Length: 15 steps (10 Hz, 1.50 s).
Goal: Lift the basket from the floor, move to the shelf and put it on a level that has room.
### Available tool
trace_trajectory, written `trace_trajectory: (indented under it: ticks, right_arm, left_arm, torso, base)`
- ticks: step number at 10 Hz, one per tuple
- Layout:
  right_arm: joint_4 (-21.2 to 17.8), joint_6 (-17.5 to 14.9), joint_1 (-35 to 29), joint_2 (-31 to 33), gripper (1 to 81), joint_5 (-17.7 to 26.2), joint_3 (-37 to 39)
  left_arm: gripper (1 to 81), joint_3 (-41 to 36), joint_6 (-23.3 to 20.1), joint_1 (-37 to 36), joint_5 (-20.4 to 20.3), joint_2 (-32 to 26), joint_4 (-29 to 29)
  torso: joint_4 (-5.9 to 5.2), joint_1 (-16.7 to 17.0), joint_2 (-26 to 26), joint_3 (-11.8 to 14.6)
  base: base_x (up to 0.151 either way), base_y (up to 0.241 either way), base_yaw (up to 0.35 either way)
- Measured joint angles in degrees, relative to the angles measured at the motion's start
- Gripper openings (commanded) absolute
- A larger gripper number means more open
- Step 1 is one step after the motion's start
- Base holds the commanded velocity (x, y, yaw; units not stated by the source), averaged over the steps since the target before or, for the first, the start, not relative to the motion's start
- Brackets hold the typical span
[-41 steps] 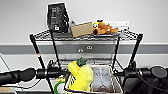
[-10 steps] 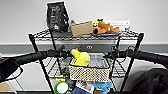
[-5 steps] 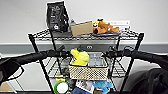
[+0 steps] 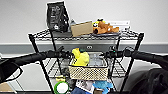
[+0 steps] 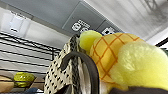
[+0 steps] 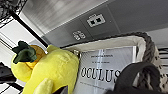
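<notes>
1. The basket (image 4: 88,70) was off the floor and resting between the two arms at the front of the shelf (image 4: 134,50), about level with the second tier (image 4: 51,65) from the top. A yellow plush toy (image 4: 80,57) and a grey box (image 4: 96,60) sat inside it.
2. The left tool (image 4: 67,54) was at the basket's left end and the right tool (image 4: 107,54) at its right end. Each had opened to let go of a dark handle (image 5: 82,62), though the fingers themselves were hard to make out.
3. The step in hand looked like the placing: lifting and driving appeared done, and the basket stood at the front edge of that tier, resting on it.
4. The top tier carried a black bag (image 4: 57,16), a cardboard piece (image 4: 82,28) and an orange plush toy (image 4: 105,27). Things also lay on the tier below the basket.
5. The next move would call for drawing the arms back away from the basket.
</notes>
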State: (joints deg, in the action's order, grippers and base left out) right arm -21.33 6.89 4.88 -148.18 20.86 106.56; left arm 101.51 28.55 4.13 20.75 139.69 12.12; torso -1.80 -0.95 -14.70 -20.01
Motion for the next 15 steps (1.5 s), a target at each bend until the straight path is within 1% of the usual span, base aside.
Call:
trace_trajectory:
  ticks: [2, 3, 5, 7, 9, 11, 13, 15]
  right_arm:
    - [0.0, 0.0, 0.0, 1.0, 81.1, -0.1, -0.9]
    - [0.0, 0.0, 0.0, 2.1, 81.1, -0.1, -2.1]
    - [0.0, 0.3, 0.0, 5.0, 81.1, 0.1, -5.4]
    - [0.0, 0.5, 0.0, 8.7, 81.1, -0.1, -10.2]
    - [0.0, 0.7, 0.0, 13.9, 81.1, -1.0, -16.7]
    - [0.0, 0.7, 0.5, 19.5, 81.1, -2.5, -22.9]
    - [0.0, 0.7, 4.1, 25.6, 81.1, -3.9, -28.3]
    - [0.1, 0.7, 8.4, 31.3, 81.1, -4.8, -33.8]
  left_arm:
    - [81.1, -0.8, 0.0, 0.0, -0.2, -1.2, -0.1]
    - [81.1, -1.8, 0.0, -0.2, -0.4, -2.7, -0.1]
    - [81.1, -5.4, 0.0, -1.6, -1.3, -6.3, -0.1]
    - [81.1, -10.1, 0.0, -1.7, -1.4, -10.3, -0.1]
    - [81.1, -15.2, 0.0, -1.7, -1.4, -14.2, -0.1]
    - [81.1, -19.4, 0.0, 0.6, -1.7, -18.2, -0.5]
    - [81.1, -24.2, 0.0, 5.2, -1.7, -22.9, -1.7]
    - [81.1, -29.9, 0.0, 6.5, -3.1, -27.1, -2.8]
  torso:
    - [0.00, 0.0, 0.0, 0.0]
    - [0.00, 0.0, 0.0, 0.0]
    - [0.00, 0.0, 0.0, 0.0]
    - [0.00, 0.0, 0.0, 0.0]
    - [0.00, 0.0, 0.0, 0.0]
    - [0.00, 0.0, 0.0, 0.0]
    - [0.00, 0.0, 0.0, 0.0]
    - [0.00, 0.0, 0.0, 0.0]
  base:
    - [0.000, 0.000, 0.000]
    - [0.000, 0.000, 0.000]
    - [0.000, 0.000, 0.000]
    - [0.000, 0.000, 0.000]
    - [0.000, 0.000, 0.000]
    - [0.000, 0.000, 0.000]
    - [0.000, 0.000, 0.000]
    - [0.000, 0.000, 0.000]
